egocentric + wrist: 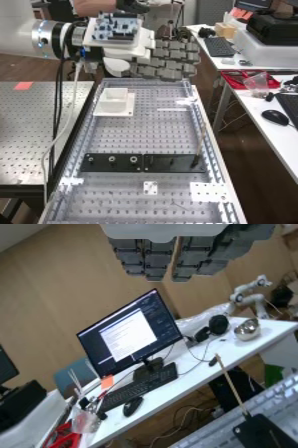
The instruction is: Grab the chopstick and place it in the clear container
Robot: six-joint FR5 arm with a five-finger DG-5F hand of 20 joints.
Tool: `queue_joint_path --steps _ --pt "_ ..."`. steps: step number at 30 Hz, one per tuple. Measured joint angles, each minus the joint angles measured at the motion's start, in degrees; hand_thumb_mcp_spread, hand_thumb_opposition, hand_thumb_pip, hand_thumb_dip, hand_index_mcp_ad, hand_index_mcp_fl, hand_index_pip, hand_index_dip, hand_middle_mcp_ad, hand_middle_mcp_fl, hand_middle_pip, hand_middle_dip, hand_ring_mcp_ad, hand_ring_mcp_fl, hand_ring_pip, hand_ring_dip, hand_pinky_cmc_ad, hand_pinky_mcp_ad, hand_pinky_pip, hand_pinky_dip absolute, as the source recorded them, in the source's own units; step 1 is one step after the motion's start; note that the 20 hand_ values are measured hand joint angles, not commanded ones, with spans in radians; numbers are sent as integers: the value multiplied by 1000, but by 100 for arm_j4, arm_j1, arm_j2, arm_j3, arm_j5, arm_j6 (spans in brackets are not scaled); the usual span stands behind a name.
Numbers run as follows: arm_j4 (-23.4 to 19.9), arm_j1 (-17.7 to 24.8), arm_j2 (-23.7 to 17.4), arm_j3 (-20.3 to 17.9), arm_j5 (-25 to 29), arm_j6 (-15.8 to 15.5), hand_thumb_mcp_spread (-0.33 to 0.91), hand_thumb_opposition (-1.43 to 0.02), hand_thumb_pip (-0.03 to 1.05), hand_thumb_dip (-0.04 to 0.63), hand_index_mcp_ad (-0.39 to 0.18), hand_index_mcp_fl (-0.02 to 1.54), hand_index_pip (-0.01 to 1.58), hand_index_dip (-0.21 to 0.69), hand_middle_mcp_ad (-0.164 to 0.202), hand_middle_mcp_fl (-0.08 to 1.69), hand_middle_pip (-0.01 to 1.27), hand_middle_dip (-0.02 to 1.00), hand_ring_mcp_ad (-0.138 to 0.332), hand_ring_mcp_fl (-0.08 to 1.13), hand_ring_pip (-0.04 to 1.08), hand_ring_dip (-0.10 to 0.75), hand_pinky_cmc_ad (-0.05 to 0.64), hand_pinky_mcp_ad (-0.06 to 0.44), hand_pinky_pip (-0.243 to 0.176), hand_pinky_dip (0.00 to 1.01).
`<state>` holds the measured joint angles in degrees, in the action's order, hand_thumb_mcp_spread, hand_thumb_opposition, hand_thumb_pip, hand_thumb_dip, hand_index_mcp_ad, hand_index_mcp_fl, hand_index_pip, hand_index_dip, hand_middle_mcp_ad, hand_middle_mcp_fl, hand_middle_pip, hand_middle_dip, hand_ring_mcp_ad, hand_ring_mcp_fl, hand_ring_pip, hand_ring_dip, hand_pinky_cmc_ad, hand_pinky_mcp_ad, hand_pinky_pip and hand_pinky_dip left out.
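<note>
In the lower part of the high view, a black mounting plate lies across the perforated surface, and from its right end the slender wooden chopstick rises nearly upright, with a slight lean and its lower end at the plate. It should be found very light and fairly stiff, but thin enough to be rolled or snapped if squeezed hard or bent sideways. It is best pinched around the upper half, well above the plate, and drawn straight up along its own line so that its foot does not bind. Farther up, left of centre, the clear container sits on a white base; being small, it could be tipped by a long stick. Beyond it, near the top, the robot hand is held with its fingers straight and nothing gripped.
</note>
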<state>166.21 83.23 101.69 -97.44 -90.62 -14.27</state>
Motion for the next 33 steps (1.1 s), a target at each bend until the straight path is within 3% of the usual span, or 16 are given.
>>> queue_joint_path --steps 5,6,7,8,12,16,19,21,25,28,33 --pt "-501 -106 350 -91 90 639 -3 -2 38 3 -9 3 5 -12 -5 -12 7 52 -5 5 12 17 -23 -56 -10 19" --pt "-574 -115 397 -107 121 719 9 -59 84 3 -9 3 5 -12 -7 -12 3 52 -5 5 12 21 -23 -56 -10 19" --pt "-705 -128 462 -138 175 838 61 -173 216 7 -9 3 5 -12 -7 -17 9 52 -5 5 10 21 -7 -59 -10 31" --pt "-864 -137 525 -175 253 974 89 -239 272 7 -7 3 5 -10 -7 -10 21 52 -5 7 14 21 -3 -56 -10 47" --pt "-1339 -139 704 -314 618 1414 93 -480 302 7 -7 3 3 -14 -2 -12 66 52 10 0 23 21 82 -59 -61 105" --pt "-1993 -108 847 -531 1295 1711 176 -606 487 7 -7 0 24 35 -5 -12 93 52 5 -3 44 17 112 -56 -93 168" --pt "-2417 -69 933 -668 1796 1811 188 -620 520 23 -7 2 44 112 -5 52 112 143 24 0 40 17 133 -23 -124 227" --pt "-2601 -50 992 -723 2008 1898 227 -618 651 59 -14 5 51 126 -5 84 113 192 37 -3 51 17 138 -24 -126 251" --pt "-2928 2 1097 -804 2431 2114 269 -653 731 127 -58 117 84 155 -5 187 119 304 38 -2 54 21 136 -26 -143 276" --pt "-3130 38 1182 -816 2685 2317 300 -663 808 187 -63 182 197 155 -5 283 119 360 52 0 56 28 136 -10 -150 307" --pt "-3085 92 1332 -685 2785 2551 316 -679 813 227 -77 258 340 96 -3 363 115 398 51 12 70 73 159 0 -147 309"
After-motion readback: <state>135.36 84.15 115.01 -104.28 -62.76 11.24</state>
